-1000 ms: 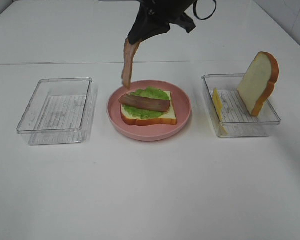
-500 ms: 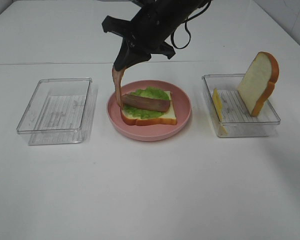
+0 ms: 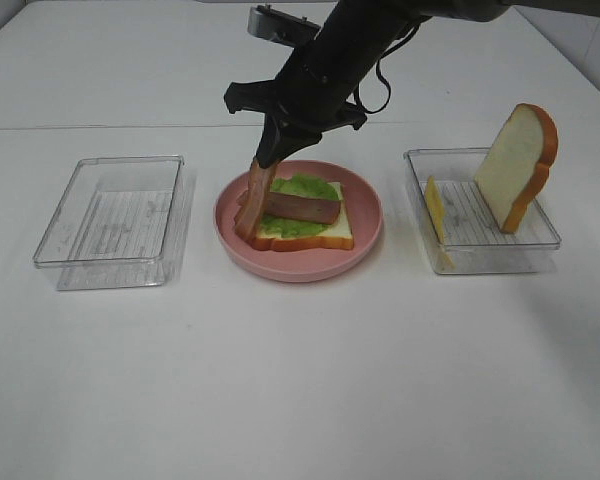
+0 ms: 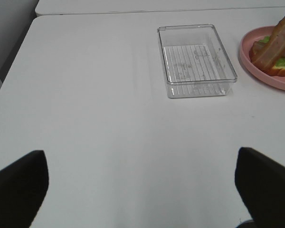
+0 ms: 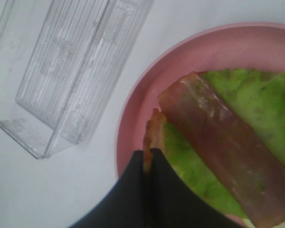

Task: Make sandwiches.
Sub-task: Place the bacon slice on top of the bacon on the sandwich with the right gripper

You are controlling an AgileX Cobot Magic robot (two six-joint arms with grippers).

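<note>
A bread slice (image 3: 300, 232) topped with green lettuce (image 3: 305, 186) and one bacon strip (image 3: 302, 207) lies on the round pink plate (image 3: 365, 225). My right gripper (image 3: 271, 155) is shut on a second bacon strip (image 3: 252, 200), which hangs down with its lower end touching the left edge of the stack. In the right wrist view the fingers (image 5: 161, 190) pinch that strip (image 5: 152, 135) beside the lying bacon (image 5: 225, 147). A second bread slice (image 3: 518, 165) and a yellow cheese slice (image 3: 435, 210) stand in the right clear tray (image 3: 480, 255). My left gripper (image 4: 142, 185) is open, far from the plate.
An empty clear tray (image 3: 113, 220) sits left of the plate; it also shows in the left wrist view (image 4: 195, 59). The white table's seam (image 3: 100, 127) runs behind everything. The right arm (image 3: 350, 50) reaches in from the back.
My right gripper has lowered with the hanging bacon strip; its lower end now rests on the stack's left edge. The rest has not moved.
</note>
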